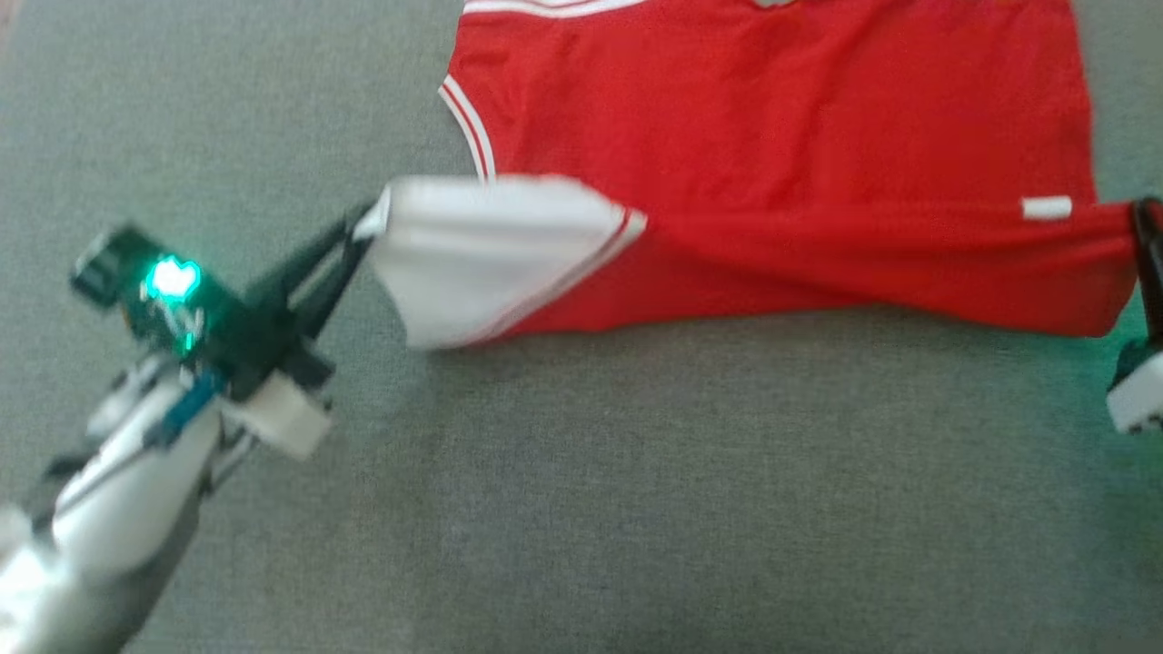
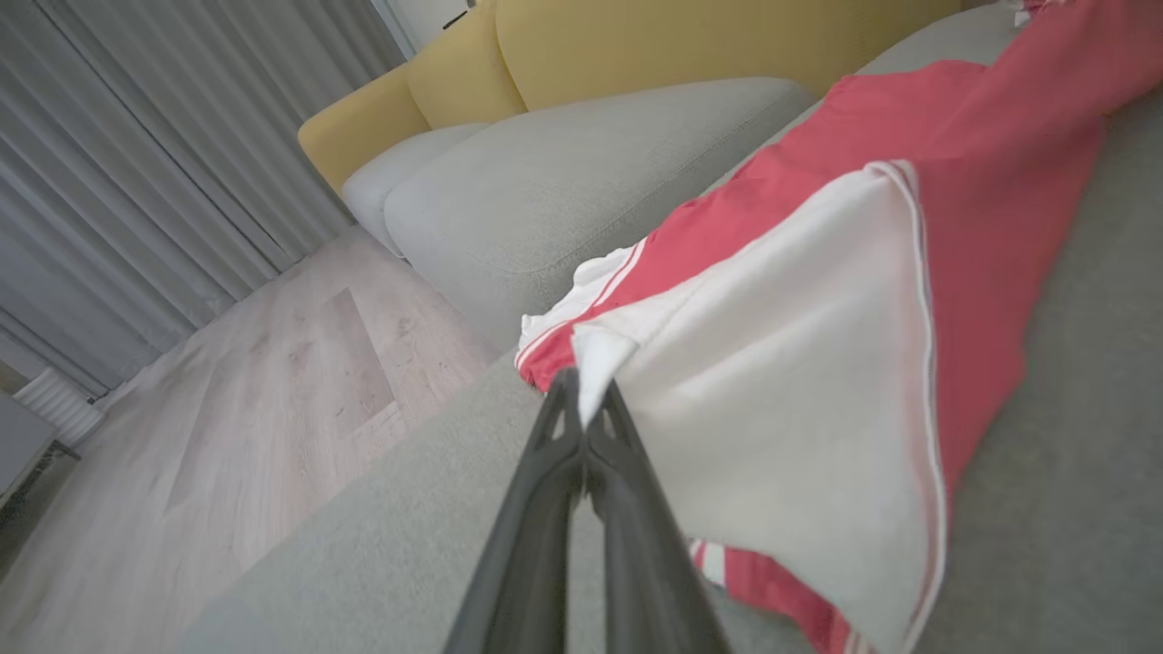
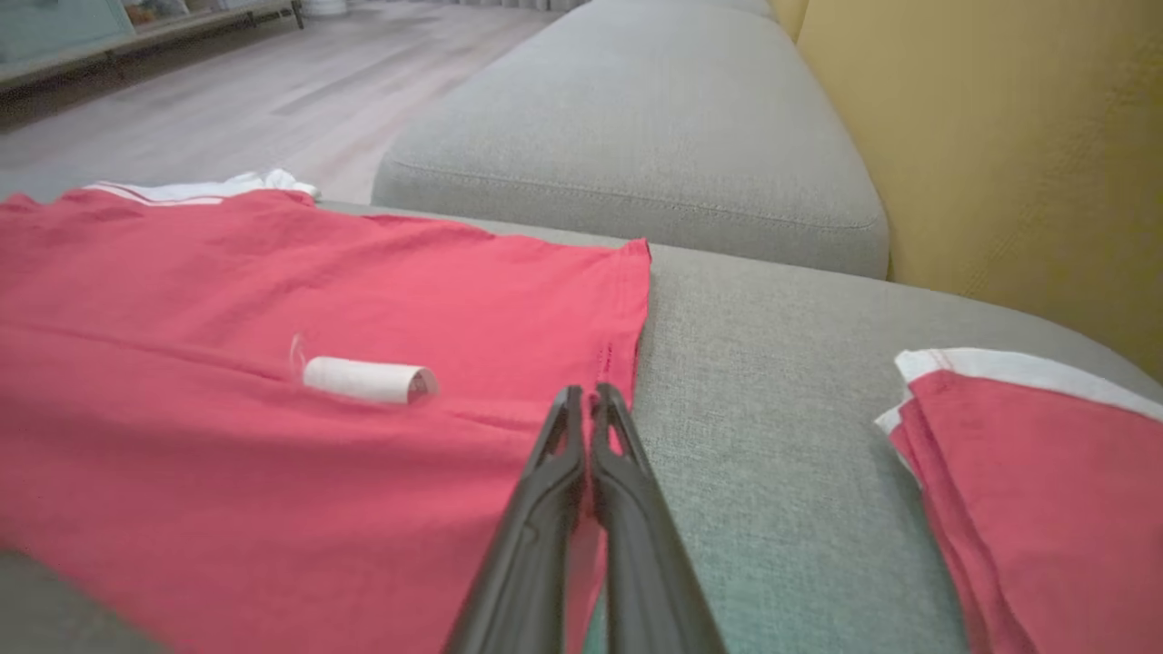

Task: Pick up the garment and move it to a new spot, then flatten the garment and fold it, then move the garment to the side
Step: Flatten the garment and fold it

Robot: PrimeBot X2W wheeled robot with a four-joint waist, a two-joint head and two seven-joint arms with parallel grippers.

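We note red shirt (image 1: 772,136) spread on grey sofa (image 1: 636,500); left jaws clamped on its white sleeve (image 1: 491,254), right jaws on hem (image 1: 1104,272).

A grey sofa seat (image 1: 636,509) spreads underneath, and a second grey cushion (image 3: 636,136) butts against it farther along. A yellow backrest (image 2: 690,45) rises behind both. A folded red cloth (image 3: 1027,481) with white trim lies on the seat near the backrest. Pale wooden floor (image 2: 227,409) runs to grey curtains (image 2: 136,136)
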